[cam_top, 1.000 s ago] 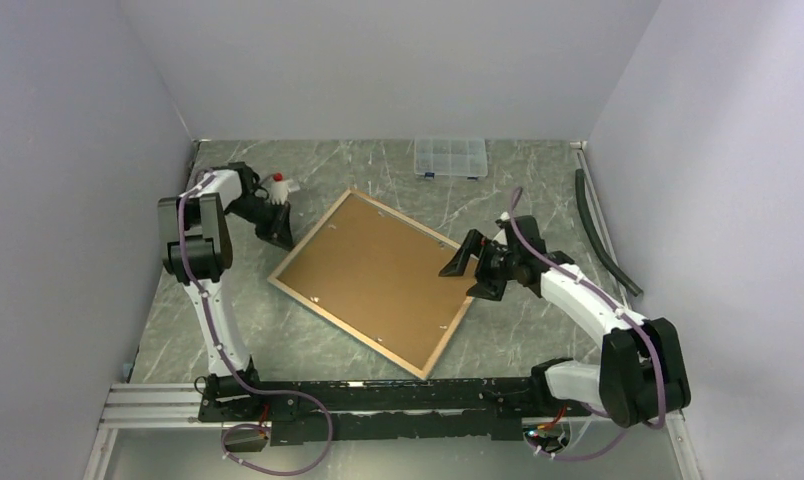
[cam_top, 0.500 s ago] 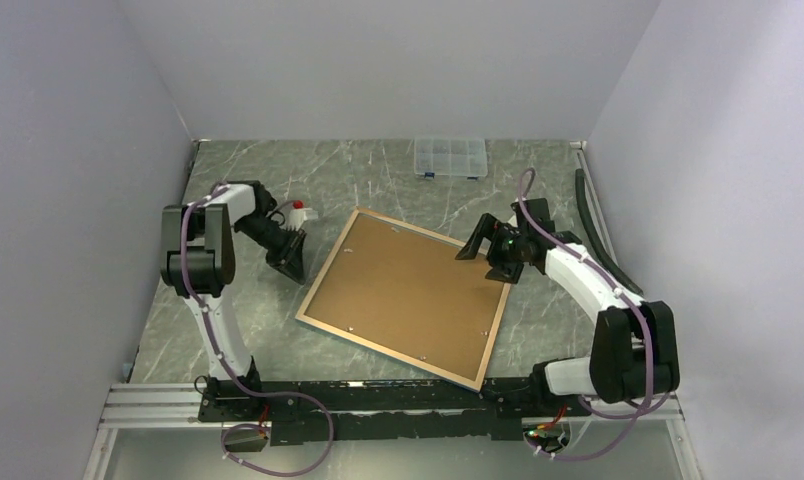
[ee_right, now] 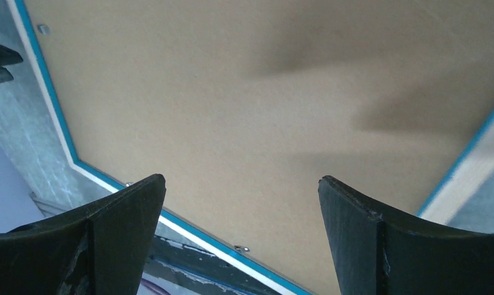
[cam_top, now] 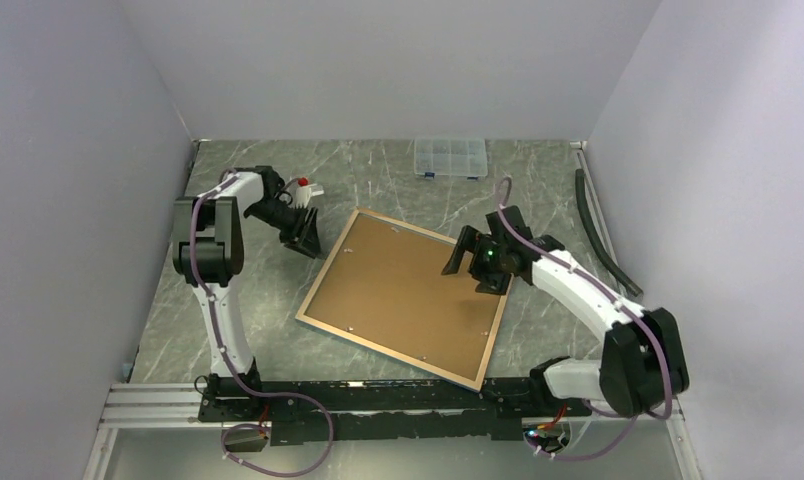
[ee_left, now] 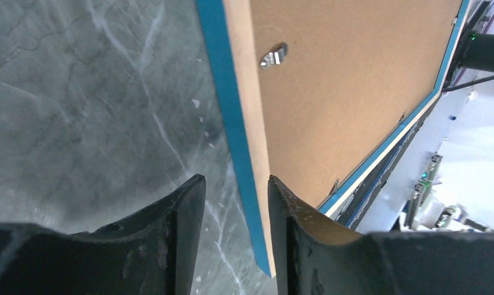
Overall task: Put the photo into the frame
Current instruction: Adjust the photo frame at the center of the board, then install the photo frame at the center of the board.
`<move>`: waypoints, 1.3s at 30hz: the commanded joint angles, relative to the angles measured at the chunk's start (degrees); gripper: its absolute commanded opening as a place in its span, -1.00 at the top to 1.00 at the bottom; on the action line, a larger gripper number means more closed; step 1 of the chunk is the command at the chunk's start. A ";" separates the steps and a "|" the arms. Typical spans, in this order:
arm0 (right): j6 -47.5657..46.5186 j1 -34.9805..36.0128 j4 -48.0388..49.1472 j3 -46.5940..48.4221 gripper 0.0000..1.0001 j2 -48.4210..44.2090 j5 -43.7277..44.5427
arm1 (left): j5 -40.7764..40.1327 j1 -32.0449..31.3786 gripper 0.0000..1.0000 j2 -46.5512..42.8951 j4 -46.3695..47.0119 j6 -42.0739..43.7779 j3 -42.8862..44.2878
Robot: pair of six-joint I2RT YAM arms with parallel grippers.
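Note:
The frame (cam_top: 403, 295) lies back side up in the middle of the table, with its brown backing board on top and a thin tan rim. The photo is not in view. My left gripper (cam_top: 300, 232) sits just off the frame's far-left corner. In the left wrist view (ee_left: 235, 178) its jaws are a narrow gap apart, and the frame's blue edge (ee_left: 232, 123) and corner run between the fingertips. My right gripper (cam_top: 475, 262) hovers over the board near the frame's far-right corner. It is wide open and empty in the right wrist view (ee_right: 241, 179), where the board (ee_right: 263, 92) fills the picture.
A clear compartment box (cam_top: 450, 157) stands at the back wall. A small white object with a red cap (cam_top: 303, 187) is fixed to the left arm. A black strip (cam_top: 603, 235) lies along the right wall. Small metal tabs (ee_left: 272, 56) hold the board.
The frame turned counterclockwise and slid right a second ago, then stayed still. My left gripper moved toward the frame's far-left corner. My right gripper moved left over the board.

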 commanded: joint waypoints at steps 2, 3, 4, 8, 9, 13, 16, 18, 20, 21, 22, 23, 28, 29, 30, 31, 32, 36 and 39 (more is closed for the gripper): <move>4.05 -4.60 -7.82 -6.04 -1.00 -10.06 8.61 | 1.32 0.44 0.00 1.79 3.37 -1.84 -1.06; 3.92 -5.85 -7.70 -6.81 -1.00 -10.77 8.36 | 1.18 0.46 -0.01 1.87 3.77 -1.73 -1.37; 3.66 -6.45 -7.97 -7.51 -1.00 -10.96 8.58 | 1.20 0.43 -0.01 1.84 3.96 -1.53 -1.60; 3.27 -7.22 -8.68 -9.12 -1.00 -9.34 9.80 | 2.52 0.48 0.04 1.45 4.16 -0.68 -2.89; 3.42 -7.26 -7.72 -9.82 -1.00 -9.10 9.69 | 2.55 0.48 0.06 1.11 4.49 -0.51 -3.44; 4.44 -7.85 -2.37 -12.78 -1.00 -5.99 8.32 | 2.42 0.43 0.09 0.07 5.31 -0.31 -5.49; 4.40 -8.55 2.70 -13.11 -1.00 -2.01 6.12 | 2.44 0.44 0.11 -0.46 5.61 0.07 -6.54; 3.84 -8.72 5.13 -11.71 -1.00 0.15 5.15 | 2.41 0.49 0.14 -0.70 5.39 0.58 -7.26; 3.12 -9.08 5.98 -9.07 -1.00 2.17 4.78 | 2.35 0.49 0.16 -0.82 5.04 1.17 -7.95; 2.57 -9.41 6.06 -7.53 -1.00 3.29 4.69 | 2.35 0.44 0.17 -0.90 4.79 2.02 -8.35; 1.83 -9.80 5.89 -5.67 -1.00 4.37 4.56 | 2.20 -0.66 0.18 -0.99 4.49 3.07 -8.85; 1.08 -10.39 5.48 -3.83 -1.00 5.61 4.44 | 1.50 -1.23 0.18 -1.06 4.21 4.24 -9.34; -1.98 -12.29 4.14 3.69 -1.00 10.50 4.34 | 0.67 -2.01 0.19 -1.93 0.92 8.70 -11.57; -2.57 -12.76 3.48 4.96 -1.00 11.36 4.47 | 0.67 -2.09 0.19 -2.38 0.43 9.41 -12.25; -3.11 -13.20 3.17 5.45 -1.00 12.20 4.71 | 0.83 -2.05 0.19 -2.90 -0.31 10.22 -12.88; -3.62 -13.50 2.77 6.03 -1.00 12.85 5.17 | 1.05 -2.10 0.19 -3.49 -1.10 11.07 -13.60; -4.11 -13.70 2.06 6.66 -1.00 13.35 6.21 | 1.31 -2.07 0.19 -4.14 -1.85 11.86 -14.34; -5.44 -14.71 -0.12 8.61 -1.00 14.18 10.53 | 1.07 -2.27 0.13 -6.39 -3.98 14.57 -16.75; -5.40 -15.06 -1.69 10.84 -1.00 12.34 13.69 | 1.08 -2.01 0.07 -8.13 -4.13 14.33 -17.10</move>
